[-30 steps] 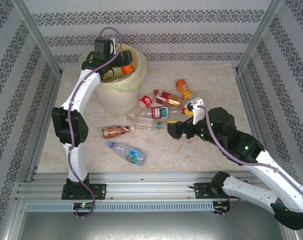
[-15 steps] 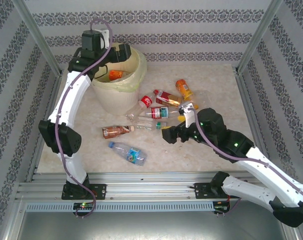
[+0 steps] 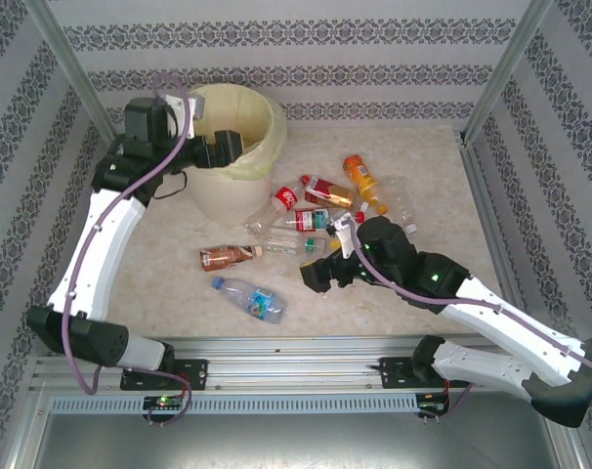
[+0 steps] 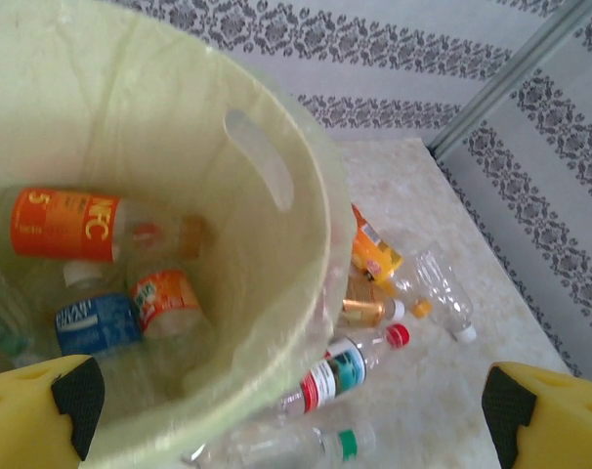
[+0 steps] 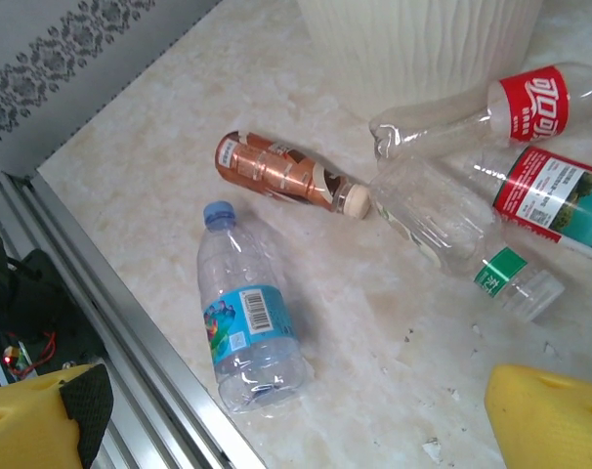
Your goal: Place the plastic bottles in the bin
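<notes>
Marbled cream worktop [image 3: 423,195], walled by striped floral paper. The bin [image 3: 218,195], round, ribbed and lined with a pale yellow bag, stands at the far left. An orange-labelled bottle [image 4: 66,225] lies across its bottom, near a blue-labelled bottle [image 4: 91,324]. The left pincer [image 3: 228,149] hangs at the bin's rim, released and empty. Loose bottles lie flat to the right of the bin. A red-labelled bottle [image 3: 276,203] slants beside its foot. A brown bottle [image 3: 228,256] lies crosswise, cap towards the cluster. A blue-capped bottle [image 3: 249,299], clear, lies nearest the front rail with its cap to the left. The right pincer [image 3: 316,277] hovers near it on the right, fingers spread, holding nothing.
</notes>
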Controlling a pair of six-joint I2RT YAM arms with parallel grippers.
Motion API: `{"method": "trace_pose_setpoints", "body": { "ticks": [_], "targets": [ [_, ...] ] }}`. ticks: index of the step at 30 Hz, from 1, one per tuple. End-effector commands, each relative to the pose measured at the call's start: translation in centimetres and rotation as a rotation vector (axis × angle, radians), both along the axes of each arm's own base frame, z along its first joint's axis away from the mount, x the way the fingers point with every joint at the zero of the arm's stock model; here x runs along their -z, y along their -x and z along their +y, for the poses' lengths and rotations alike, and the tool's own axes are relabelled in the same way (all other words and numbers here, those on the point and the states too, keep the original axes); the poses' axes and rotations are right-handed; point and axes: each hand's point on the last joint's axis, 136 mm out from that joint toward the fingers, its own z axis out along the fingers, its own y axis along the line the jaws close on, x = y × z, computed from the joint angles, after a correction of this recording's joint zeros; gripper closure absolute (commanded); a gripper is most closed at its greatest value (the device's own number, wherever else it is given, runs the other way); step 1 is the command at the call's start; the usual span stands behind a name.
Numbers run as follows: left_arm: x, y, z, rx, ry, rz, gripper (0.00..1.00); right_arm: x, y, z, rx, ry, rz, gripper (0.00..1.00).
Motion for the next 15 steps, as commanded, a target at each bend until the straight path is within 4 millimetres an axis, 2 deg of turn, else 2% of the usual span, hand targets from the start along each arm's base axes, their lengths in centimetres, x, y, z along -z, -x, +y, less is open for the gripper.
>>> {"method": "trace_pose_setpoints", "body": {
  "ticks": [1,6,15],
  "targets": [
    [1.6,3.5,-0.4,0.05,0.008,0.057,0.0,1.4,0.4,1.2,-0.026,-0.001,0.031,0.02],
    [5.4,6.9,0.8,-0.01,0.026,0.145,0.0,3.5,0.7,2.5,-0.045,0.043,0.058,0.02],
    [9.6,12.6,0.2,0.073,0.069,0.249,0.0,7.7,1.6,5.9,-0.081,0.155,0.097,0.02]
  ]
}}
